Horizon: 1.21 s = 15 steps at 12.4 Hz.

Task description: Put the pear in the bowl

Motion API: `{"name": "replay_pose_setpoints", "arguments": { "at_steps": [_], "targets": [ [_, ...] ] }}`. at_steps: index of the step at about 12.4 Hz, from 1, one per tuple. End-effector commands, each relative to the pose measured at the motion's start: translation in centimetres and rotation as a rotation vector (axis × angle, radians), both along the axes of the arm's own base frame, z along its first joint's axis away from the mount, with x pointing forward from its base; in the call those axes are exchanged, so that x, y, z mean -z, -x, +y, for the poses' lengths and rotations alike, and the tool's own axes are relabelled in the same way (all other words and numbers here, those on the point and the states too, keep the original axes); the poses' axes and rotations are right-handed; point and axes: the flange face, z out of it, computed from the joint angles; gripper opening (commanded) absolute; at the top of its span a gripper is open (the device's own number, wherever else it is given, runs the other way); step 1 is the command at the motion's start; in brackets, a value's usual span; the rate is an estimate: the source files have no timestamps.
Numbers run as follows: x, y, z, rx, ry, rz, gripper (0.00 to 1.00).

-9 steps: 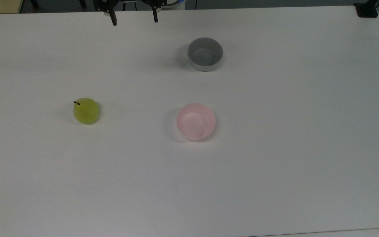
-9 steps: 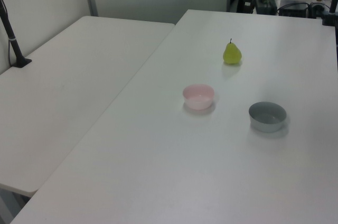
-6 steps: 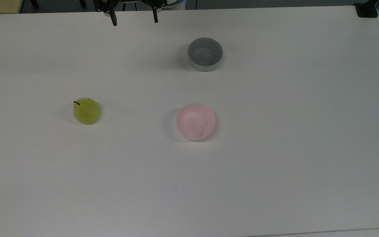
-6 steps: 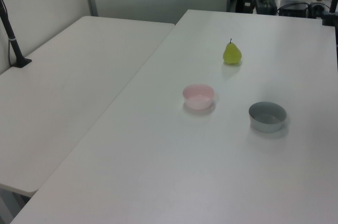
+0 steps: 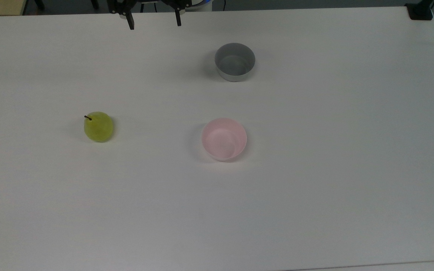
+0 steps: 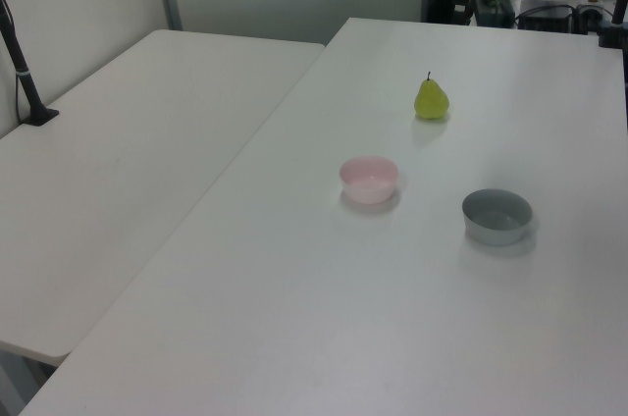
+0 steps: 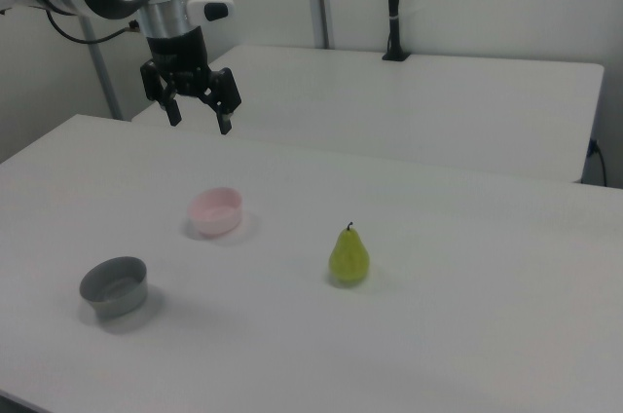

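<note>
The yellow-green pear (image 5: 98,127) stands upright on the white table, stem up, also seen as the pear (image 6: 431,100) and the pear (image 7: 348,256). The pale pink bowl (image 5: 224,139) sits near the table's middle with nothing inside it, seen too as the bowl (image 6: 369,179) and the bowl (image 7: 215,211). My gripper (image 5: 153,23) hangs open at the top view's upper edge, high above the table and far from both. In the right view the gripper (image 7: 200,117) hovers well above and behind the pink bowl, fingers spread, holding nothing.
A grey bowl (image 5: 234,61) of similar size stands beyond the pink one, toward the robot base; it is the grey bowl (image 7: 115,285) at the right view's lower left. A second white table (image 6: 128,151) adjoins this one. A black clamp post (image 5: 420,9) stands at a corner.
</note>
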Motion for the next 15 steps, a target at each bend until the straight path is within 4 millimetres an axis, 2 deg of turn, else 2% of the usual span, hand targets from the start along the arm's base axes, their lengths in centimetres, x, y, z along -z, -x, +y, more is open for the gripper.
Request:
{"name": "replay_pose_setpoints", "arguments": {
  "at_steps": [1, 7, 10, 12, 15],
  "targets": [
    [0.0, 0.3, 0.4, 0.013, -0.004, -0.003, 1.00],
    [0.1, 0.4, 0.2, -0.003, 0.003, 0.004, 1.00],
    [0.3, 0.7, -0.2, -0.112, 0.033, 0.023, 1.00],
    [0.0, 0.6, -1.3, -0.217, 0.061, 0.012, 1.00],
    [0.1, 0.6, -5.2, -0.300, 0.079, 0.009, 1.00]
  ]
}}
